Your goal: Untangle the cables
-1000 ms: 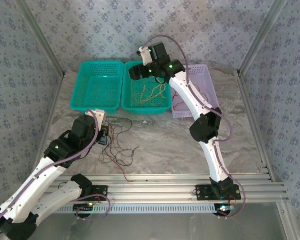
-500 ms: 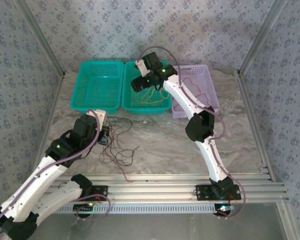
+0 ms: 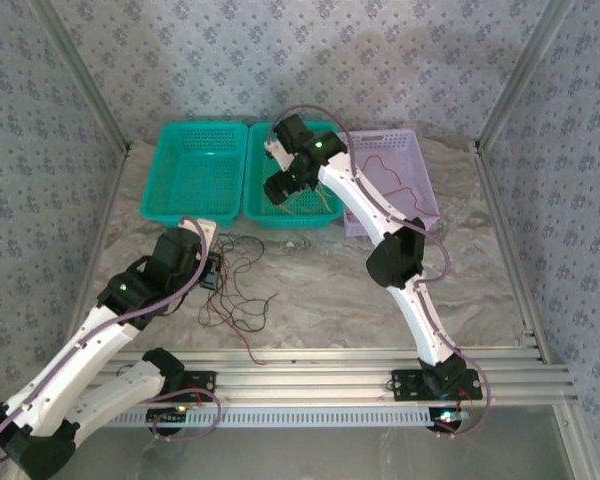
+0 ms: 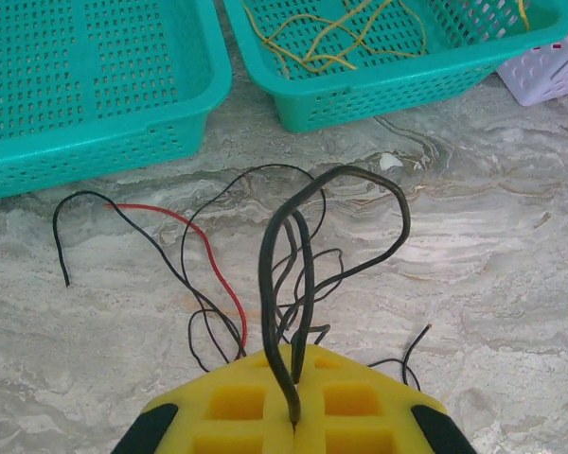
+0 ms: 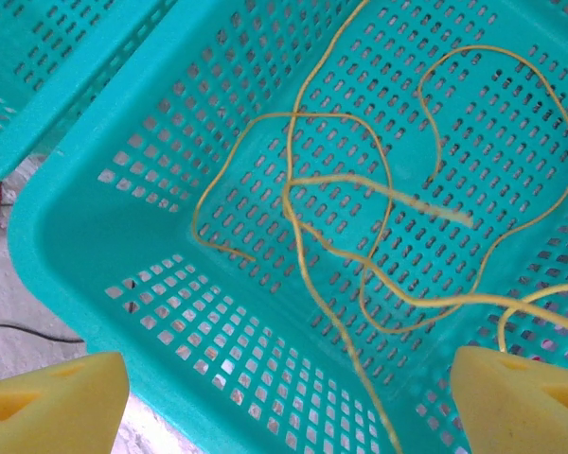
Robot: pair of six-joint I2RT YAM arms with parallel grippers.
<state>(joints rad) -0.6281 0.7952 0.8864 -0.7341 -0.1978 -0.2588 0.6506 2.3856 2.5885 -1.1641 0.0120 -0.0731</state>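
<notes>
Left gripper (image 4: 293,416) clamped on a black cable (image 4: 263,284). Right gripper (image 5: 284,407), jaws spread and empty, over yellow cables (image 5: 379,182) in a teal basket (image 5: 85,227)

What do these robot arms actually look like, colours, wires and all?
The left arm and the right arm both have smooth white shells with chunky black joints. A purplish-grey hose loops along each, and each carries a small glowing green light. The fingers are blocky bright yellow pads.
</notes>
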